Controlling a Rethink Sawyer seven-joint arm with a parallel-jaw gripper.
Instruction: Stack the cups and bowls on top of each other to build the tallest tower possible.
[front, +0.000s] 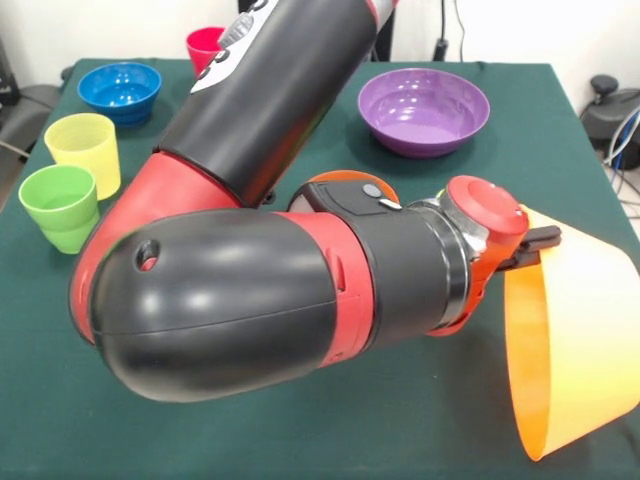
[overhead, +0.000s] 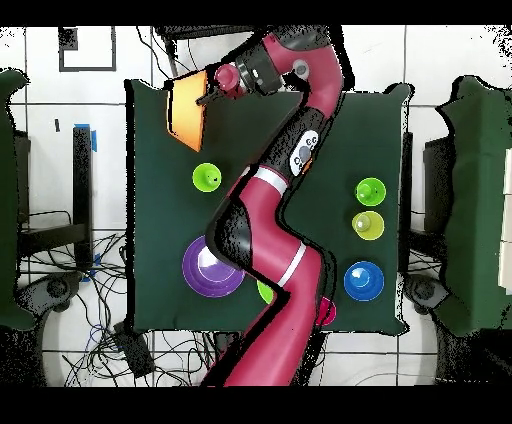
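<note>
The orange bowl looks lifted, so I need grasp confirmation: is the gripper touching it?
Touching. In the front view the gripper clamps the rim of the orange bowl, which hangs tilted on its side above the table.

Open cloth (overhead: 300, 110) between scattered cups
</note>
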